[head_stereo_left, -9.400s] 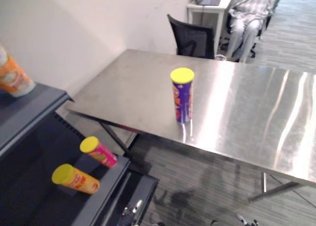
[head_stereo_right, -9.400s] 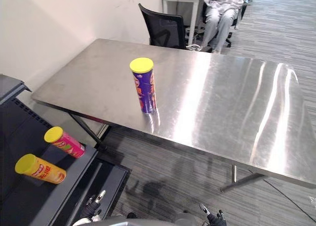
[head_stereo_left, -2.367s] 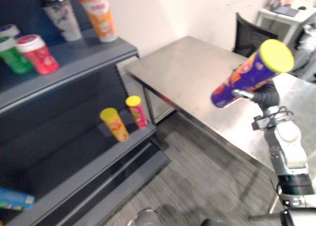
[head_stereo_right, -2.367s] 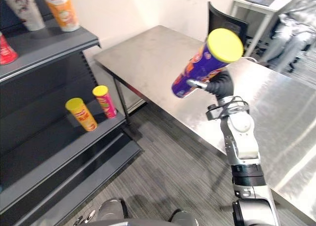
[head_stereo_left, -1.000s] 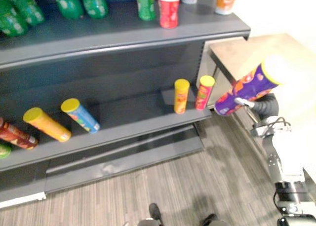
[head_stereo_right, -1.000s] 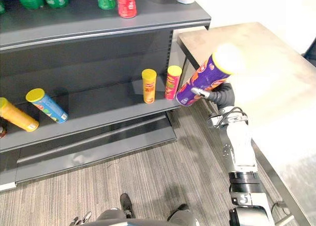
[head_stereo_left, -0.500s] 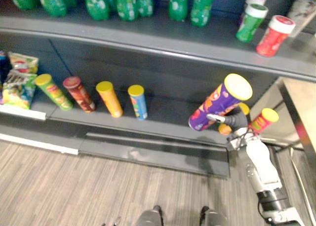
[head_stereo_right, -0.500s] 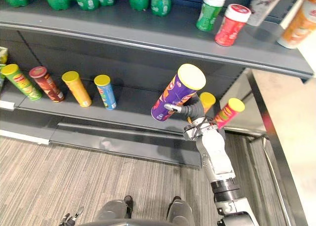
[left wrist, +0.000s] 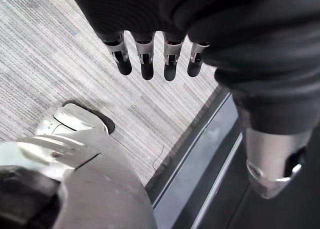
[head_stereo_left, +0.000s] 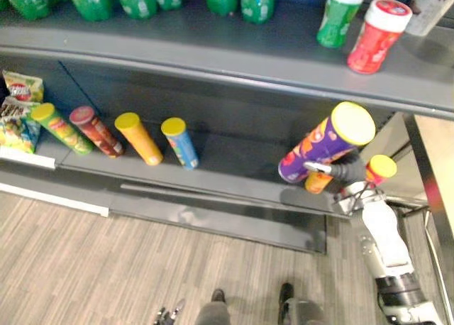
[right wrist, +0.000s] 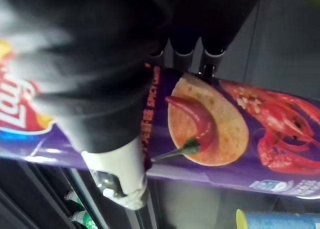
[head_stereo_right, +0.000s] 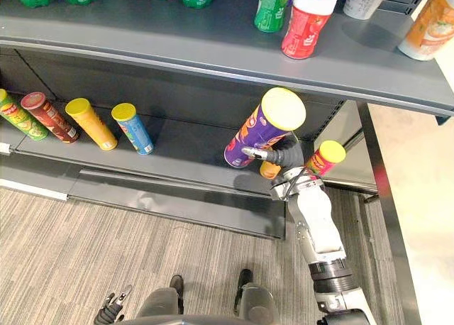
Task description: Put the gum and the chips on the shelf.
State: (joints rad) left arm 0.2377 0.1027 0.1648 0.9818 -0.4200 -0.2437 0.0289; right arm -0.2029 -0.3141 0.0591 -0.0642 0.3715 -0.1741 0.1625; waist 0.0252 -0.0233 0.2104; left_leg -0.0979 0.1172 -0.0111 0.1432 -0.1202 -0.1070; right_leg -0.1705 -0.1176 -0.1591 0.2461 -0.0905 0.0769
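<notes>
- The right hand [head_stereo_right: 286, 155], fingers curled round the purple chips can [head_stereo_right: 264, 132], is bringing it nearer the lower shelf [head_stereo_right: 190, 153]; placement is approaching.
- The left hand [left wrist: 146, 64] is hanging slack, empty.

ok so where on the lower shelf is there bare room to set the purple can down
Widest bare stretch of lower shelf: between the blue can and the purple can in the right robot hand. Crowded: left end, with green can, red can and yellow can side by side; right end, with orange can and pink can.
</notes>
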